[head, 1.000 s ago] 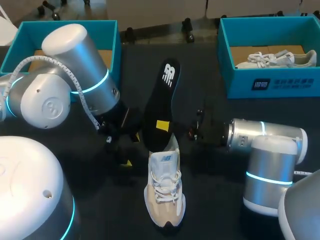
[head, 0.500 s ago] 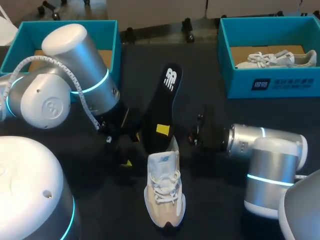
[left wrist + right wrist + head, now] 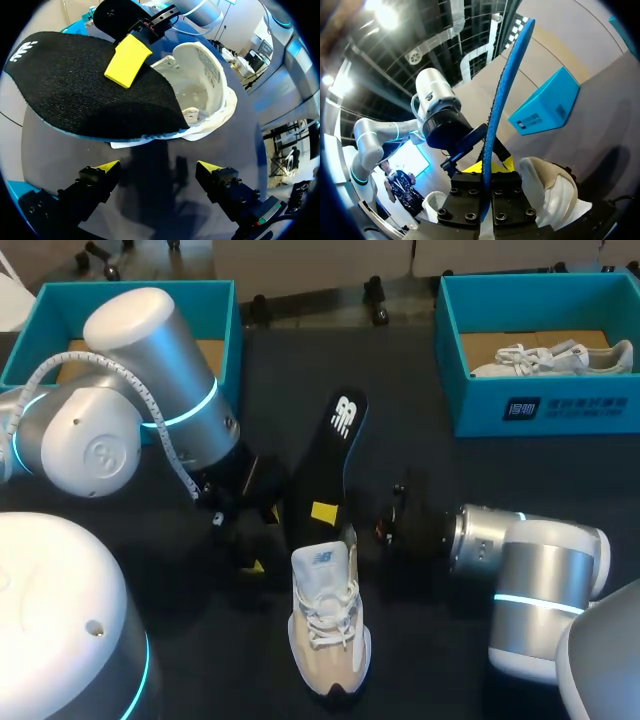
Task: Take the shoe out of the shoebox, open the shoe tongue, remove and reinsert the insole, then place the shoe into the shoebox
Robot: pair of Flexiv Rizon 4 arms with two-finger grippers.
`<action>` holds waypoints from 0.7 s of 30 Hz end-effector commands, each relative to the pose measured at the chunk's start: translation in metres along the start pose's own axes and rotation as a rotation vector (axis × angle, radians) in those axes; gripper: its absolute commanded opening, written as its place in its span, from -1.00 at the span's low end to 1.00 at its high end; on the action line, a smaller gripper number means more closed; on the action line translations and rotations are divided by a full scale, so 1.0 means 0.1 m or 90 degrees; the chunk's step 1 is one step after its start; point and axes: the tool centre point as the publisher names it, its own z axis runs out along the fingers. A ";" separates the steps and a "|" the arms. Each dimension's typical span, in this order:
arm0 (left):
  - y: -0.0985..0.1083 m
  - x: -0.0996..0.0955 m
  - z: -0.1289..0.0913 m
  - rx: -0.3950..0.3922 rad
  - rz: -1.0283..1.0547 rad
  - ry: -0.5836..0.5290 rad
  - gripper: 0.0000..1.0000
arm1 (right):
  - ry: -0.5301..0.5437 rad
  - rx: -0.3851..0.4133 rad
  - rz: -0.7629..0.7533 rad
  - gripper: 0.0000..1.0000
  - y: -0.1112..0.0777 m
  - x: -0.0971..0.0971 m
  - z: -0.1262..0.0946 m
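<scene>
1. Shoe (image 3: 328,625) (image 3: 202,75) (image 3: 550,192): a white and beige trainer standing upright on the dark table (image 3: 470,455), near the middle, toe toward the near edge, tongue lifted.
2. Insole (image 3: 332,455) (image 3: 85,85) (image 3: 507,85): black on top with a blue edge, slanting up and away from the shoe's mouth toward the far side. Its near end lies over the opening; how deep it sits cannot be seen.
3. My right gripper (image 3: 325,512) (image 3: 487,172) is clamped on the insole from both faces, just above the shoe's collar.
4. My left gripper (image 3: 262,540) (image 3: 157,170) stands with its fingers apart, holding nothing, just left of the shoe and insole.
5. Left shoebox (image 3: 215,300): teal, far left.
6. Right shoebox (image 3: 545,405): teal, far right, with a second shoe (image 3: 550,358) lying inside.
</scene>
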 end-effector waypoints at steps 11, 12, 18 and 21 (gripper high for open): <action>0.00 0.00 -0.01 -0.001 0.000 0.000 1.00 | -0.001 -0.004 0.009 -1.00 -0.13 0.03 0.03; 0.00 0.00 -0.01 -0.001 0.000 0.000 1.00 | -0.001 -0.004 0.009 -1.00 -0.13 0.03 0.03; 0.00 0.00 -0.01 -0.001 0.000 0.000 1.00 | 0.004 -0.002 -0.004 -1.00 -0.03 0.03 0.05; 0.00 0.00 -0.01 -0.001 0.000 0.000 1.00 | 0.005 0.004 -0.012 -1.00 0.05 0.04 0.05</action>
